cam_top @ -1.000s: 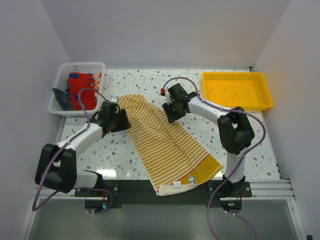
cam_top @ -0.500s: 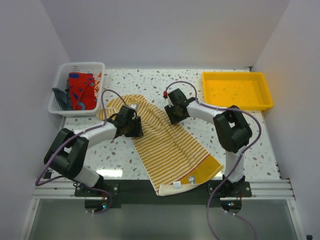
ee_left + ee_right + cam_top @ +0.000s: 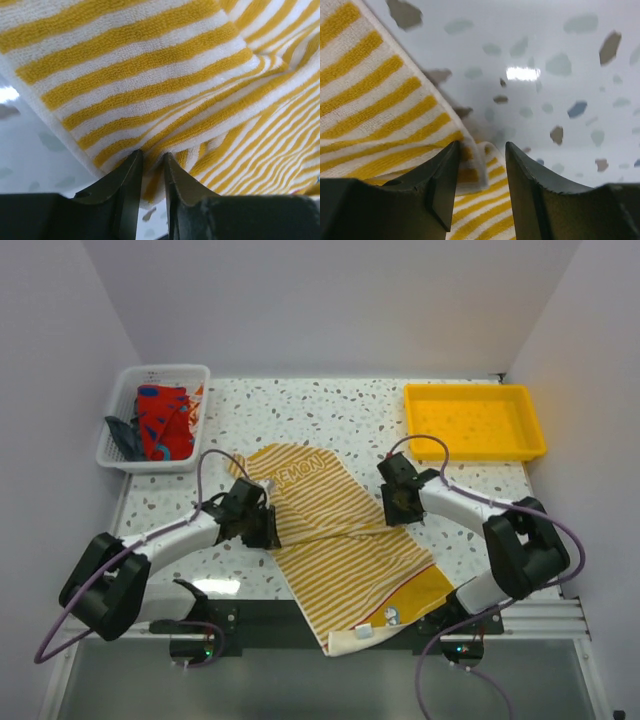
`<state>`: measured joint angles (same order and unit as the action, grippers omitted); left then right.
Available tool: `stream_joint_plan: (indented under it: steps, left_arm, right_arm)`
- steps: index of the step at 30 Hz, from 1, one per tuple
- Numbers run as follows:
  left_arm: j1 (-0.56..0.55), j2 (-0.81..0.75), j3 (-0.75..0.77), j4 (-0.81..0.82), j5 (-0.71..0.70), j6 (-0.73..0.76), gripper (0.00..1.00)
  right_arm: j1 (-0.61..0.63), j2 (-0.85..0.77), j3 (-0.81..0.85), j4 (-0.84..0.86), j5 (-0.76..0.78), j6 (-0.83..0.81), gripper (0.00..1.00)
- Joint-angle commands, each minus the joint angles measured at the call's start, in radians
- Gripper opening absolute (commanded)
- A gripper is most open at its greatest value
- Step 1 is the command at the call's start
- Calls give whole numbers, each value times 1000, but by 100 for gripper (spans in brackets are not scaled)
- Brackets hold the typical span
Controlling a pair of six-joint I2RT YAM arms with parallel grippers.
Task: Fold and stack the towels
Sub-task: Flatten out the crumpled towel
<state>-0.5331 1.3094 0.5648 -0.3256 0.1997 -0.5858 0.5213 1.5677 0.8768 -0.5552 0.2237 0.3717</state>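
Terry cloth in yellow and white stripes fills the narrow slit between the jaws of the left tool [image 3: 151, 157], which pinches a doubled edge of the striped towel [image 3: 150, 75] just above the speckled worktop [image 3: 330, 410]. The right tool [image 3: 481, 147] stands a little wider, and a curled towel corner sits loose between its jaws.

Each tool is at one end of the same edge, probably so the flap travels level and lands square on the layer beneath. The right tool is open at the side of the towel that faces the yellow tray [image 3: 480, 453], close to the tray's near left corner. The left tool grips the side turned away from the tray.

The towel itself lies left of the tray and nearer the arm bases, its near end drooping over the worktop's edge. More towels [image 3: 165, 420] wait in the white basket [image 3: 165, 368], well apart from the tray at the opposite end.

A second ago the towel lay flat as one long diagonal strip. Both tools were at its far end, level with the tray's near rim, and the left one was much wider. Since then they have drawn that end toward the bases, turning up a striped underside with lettering, and the first fold is half made.
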Motion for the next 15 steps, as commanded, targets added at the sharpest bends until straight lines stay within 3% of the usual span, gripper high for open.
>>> stream_joint_plan:
  steps: [1, 7, 10, 11, 15]
  left_arm:
    - [-25, -71, -68, -222, 111, -55, 29]
    - [-36, -228, -85, -365, 136, -94, 28]
    - [-34, -306, -22, -426, 110, -118, 31]
    - [-34, -320, 10, -447, 87, -123, 38]
    - [-33, -259, 220, -448, -96, -109, 46]
  right_arm:
    - [-6, -130, -76, -115, 54, 119, 46]
    - [-7, -291, -75, -78, -16, 107, 48]
    - [-6, -262, 17, -9, -121, 11, 50]
    - [-6, -243, 80, 6, -141, -44, 50]
    - [-4, -95, 252, 60, -246, -134, 50]
